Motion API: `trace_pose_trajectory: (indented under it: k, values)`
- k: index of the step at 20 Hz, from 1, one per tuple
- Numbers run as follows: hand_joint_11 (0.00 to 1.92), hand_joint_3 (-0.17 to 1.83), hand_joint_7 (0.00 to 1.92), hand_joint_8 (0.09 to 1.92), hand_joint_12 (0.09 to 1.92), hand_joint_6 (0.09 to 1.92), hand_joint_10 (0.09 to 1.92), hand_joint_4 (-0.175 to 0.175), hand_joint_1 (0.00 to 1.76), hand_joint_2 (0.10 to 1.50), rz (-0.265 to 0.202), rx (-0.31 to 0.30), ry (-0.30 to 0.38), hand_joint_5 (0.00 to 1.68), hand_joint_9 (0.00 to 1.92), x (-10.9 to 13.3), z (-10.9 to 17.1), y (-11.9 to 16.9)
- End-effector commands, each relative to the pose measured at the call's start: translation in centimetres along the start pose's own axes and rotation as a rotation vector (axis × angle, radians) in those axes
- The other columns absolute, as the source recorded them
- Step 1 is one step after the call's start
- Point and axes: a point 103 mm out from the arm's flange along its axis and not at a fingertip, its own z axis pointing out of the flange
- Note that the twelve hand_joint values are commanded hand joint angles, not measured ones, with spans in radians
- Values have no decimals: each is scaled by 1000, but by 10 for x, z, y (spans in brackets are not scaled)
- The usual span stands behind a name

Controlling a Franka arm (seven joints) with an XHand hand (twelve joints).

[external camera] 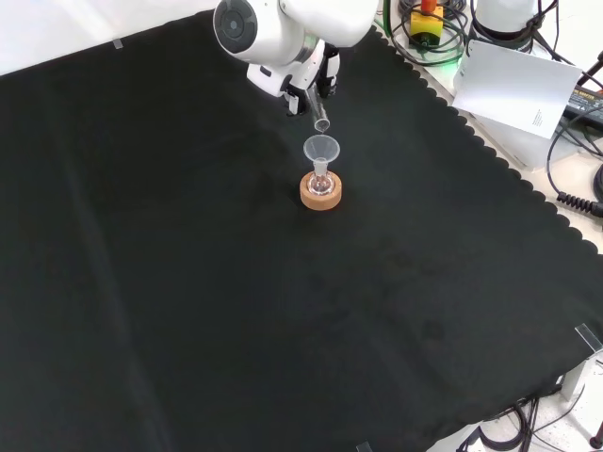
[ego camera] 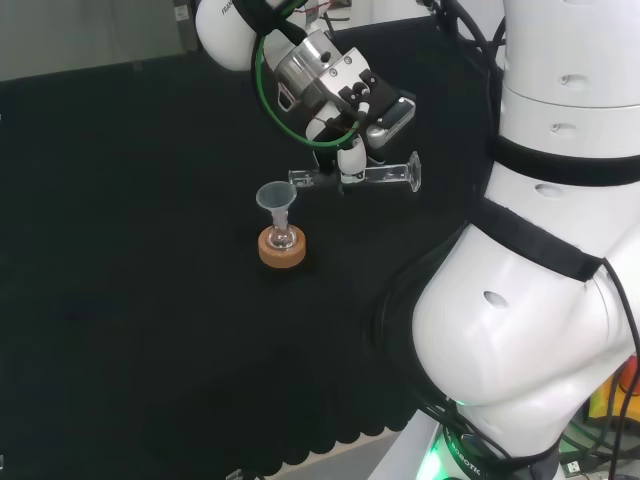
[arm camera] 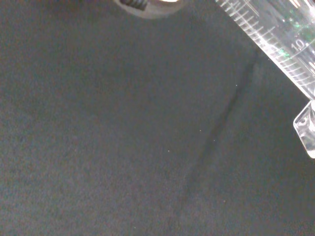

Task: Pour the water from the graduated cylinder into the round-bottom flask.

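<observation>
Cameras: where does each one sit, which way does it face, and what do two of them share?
Head view: behind and above the base, looking over white arm links; hand holds the graduated cylinder level.
Front view: facing the arm, looking down at the cloth; hand enters from the top.
Wrist view: at the wrist; cylinder close up.
Shared: head and front views show funnel, flask and cork stand.

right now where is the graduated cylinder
In the head view the graduated cylinder lies about level in the hand, its mouth just right of the funnel.

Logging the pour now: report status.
Hand shut on graduated cylinder, held level, mouth near the funnel. Funnel sits in round-bottom flask on cork ring. Nothing in the way.
</observation>
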Motion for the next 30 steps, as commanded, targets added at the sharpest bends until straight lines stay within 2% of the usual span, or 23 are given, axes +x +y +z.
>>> trace_pose_trajectory:
  k: [1,11,20,30]
  values:
    - [1294,-2,1222,385,751,1075,87,-119,1122,1145,0,-1,-3,931,1445,0,0,0]
    - [1294,-1,1225,379,749,1075,87,-122,1123,1144,3,14,-19,931,1446,2,-3,2]
    - [1294,-1,1228,373,747,1074,87,-123,1124,1144,24,44,-62,931,1448,28,-18,12]
    - [1295,-1,1229,371,746,1074,87,-124,1124,1144,40,56,-73,932,1449,23,-21,9]
